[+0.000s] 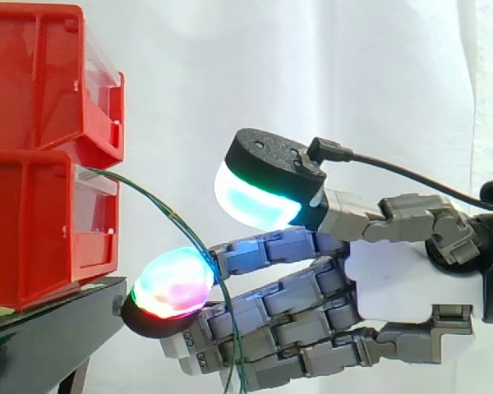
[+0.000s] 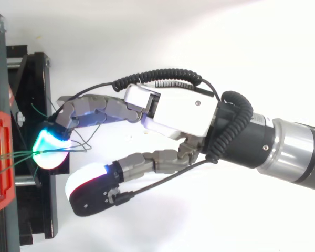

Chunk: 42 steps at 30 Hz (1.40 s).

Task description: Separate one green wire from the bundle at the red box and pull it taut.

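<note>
Green thin wires (image 1: 172, 215) arc from the lower red plastic bin (image 1: 49, 226) across the hand's (image 1: 403, 283) straight, spread fingers (image 1: 287, 291), ungripped.

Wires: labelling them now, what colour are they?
The wires are green, clearest in the side view.

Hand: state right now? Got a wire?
Hand: open, fingers straight, thumb spread apart. Green wires cross a finger but none looks pinched.

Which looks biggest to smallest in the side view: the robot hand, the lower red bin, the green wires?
1. Hand, though possibly nearer the camera.
2. Lower red bin, cut off by the picture's edge.
3. Green wires, thin strands.
</note>
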{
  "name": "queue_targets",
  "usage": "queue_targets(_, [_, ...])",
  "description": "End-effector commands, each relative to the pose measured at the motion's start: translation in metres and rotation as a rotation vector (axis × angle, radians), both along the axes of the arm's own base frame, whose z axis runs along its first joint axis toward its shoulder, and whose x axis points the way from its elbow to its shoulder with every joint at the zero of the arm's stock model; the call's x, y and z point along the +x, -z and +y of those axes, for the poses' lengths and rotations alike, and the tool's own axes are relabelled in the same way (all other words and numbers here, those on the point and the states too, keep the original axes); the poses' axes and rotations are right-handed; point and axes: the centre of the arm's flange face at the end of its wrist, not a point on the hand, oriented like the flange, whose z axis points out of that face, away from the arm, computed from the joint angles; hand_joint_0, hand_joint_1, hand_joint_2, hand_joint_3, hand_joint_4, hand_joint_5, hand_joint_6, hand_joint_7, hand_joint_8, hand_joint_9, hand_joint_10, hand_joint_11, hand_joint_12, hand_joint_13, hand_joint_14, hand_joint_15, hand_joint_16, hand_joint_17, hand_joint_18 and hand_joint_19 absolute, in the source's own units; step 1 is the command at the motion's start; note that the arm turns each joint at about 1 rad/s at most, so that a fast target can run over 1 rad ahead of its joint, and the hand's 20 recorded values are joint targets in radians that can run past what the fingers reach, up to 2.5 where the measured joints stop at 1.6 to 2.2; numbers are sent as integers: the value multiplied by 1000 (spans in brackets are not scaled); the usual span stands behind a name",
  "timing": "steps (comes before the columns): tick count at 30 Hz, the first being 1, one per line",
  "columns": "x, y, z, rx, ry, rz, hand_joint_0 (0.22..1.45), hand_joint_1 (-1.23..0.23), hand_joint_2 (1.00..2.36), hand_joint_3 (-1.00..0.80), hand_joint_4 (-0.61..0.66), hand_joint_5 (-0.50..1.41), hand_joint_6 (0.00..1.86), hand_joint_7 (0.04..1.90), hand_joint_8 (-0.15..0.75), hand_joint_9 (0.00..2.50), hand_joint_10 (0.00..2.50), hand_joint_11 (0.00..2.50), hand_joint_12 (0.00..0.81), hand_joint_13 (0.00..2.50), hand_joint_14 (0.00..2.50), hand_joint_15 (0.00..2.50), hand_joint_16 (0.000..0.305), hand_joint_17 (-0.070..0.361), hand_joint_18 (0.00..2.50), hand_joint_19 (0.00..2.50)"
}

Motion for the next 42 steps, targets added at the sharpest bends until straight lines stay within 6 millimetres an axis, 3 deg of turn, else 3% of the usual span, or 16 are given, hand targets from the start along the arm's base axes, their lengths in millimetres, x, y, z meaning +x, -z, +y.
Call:
queue_targets(1, [1,-1,7,-8,3,-13,525,-645,1000,-500,243,-117,503,901,231,574,0,0,310,220,0,0,48,108,143,125])
queue_targets(7, [3,-2,12,-26,10,-26,524,-637,1000,-500,242,-116,503,898,231,577,0,0,311,221,0,0,48,108,146,129])
queue_targets(15, [4,14,12,-21,9,-7,536,-619,1000,-500,242,-113,503,915,234,589,0,0,307,223,0,0,47,107,144,138])
queue_targets(28, [-2,12,3,19,13,61,567,-581,1000,-495,223,-105,503,960,227,602,0,0,300,229,0,0,46,103,150,145])
queue_targets(42, [1,-6,-4,24,11,106,560,-594,1000,-497,230,-109,503,954,230,601,0,0,301,233,0,0,46,104,154,138])
